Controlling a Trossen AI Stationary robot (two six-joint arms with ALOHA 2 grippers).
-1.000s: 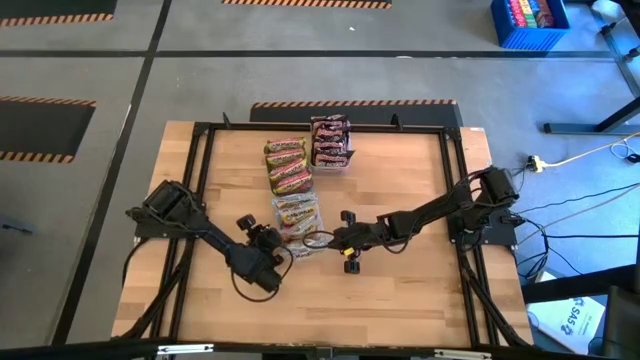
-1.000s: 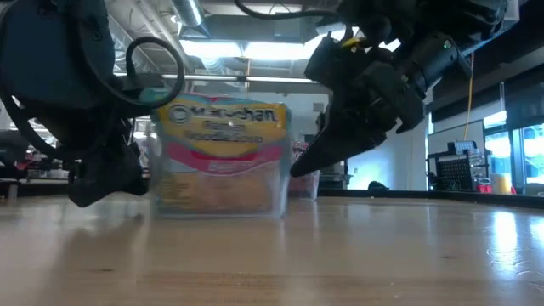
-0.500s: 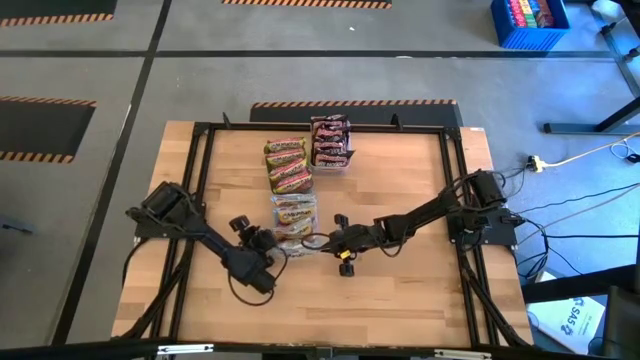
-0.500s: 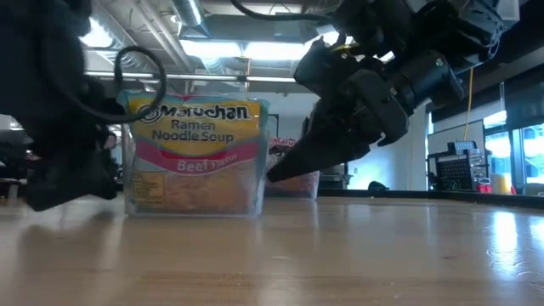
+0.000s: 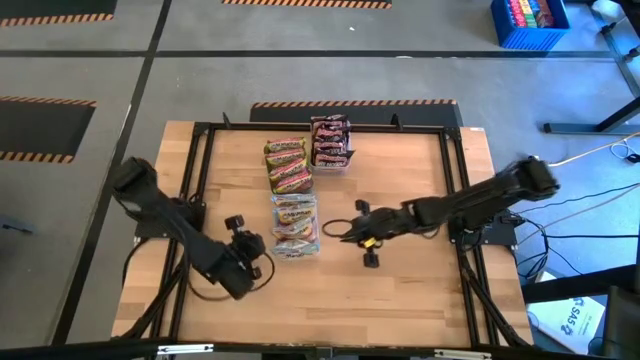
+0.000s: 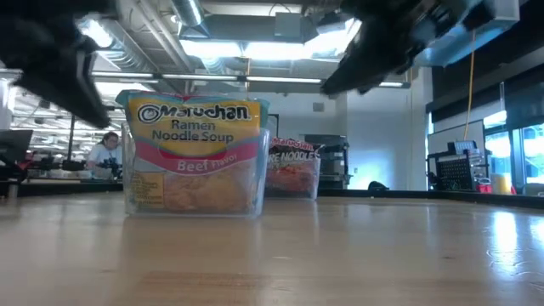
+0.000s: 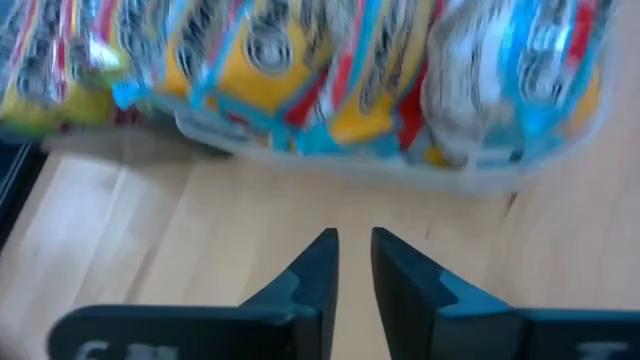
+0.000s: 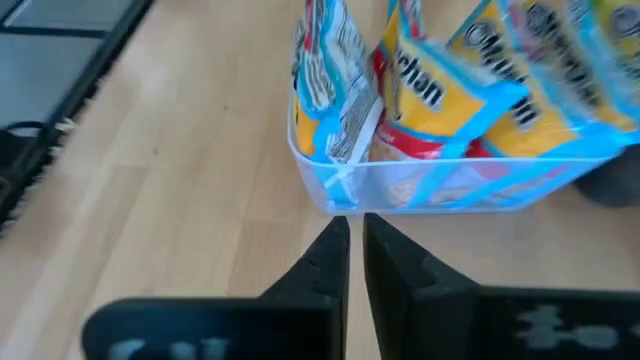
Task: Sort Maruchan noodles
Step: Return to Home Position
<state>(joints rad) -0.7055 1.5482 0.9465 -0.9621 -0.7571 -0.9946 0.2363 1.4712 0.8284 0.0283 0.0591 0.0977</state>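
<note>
Clear bins (image 8: 450, 188): three, one per packet colour. Noodle packets (image 5: 286, 165): several per bin (too tightly stacked to count). Arms (image 5: 470, 200): two.

I look down on a wooden table (image 5: 420, 290) standing on a grey floor (image 5: 300, 60) marked with orange-and-black striped tape (image 5: 350, 102). A blue crate (image 5: 530, 28) sits well apart. Ceiling lights (image 6: 246, 49) glow overhead, and windows (image 6: 518, 149) show daylight.
</note>
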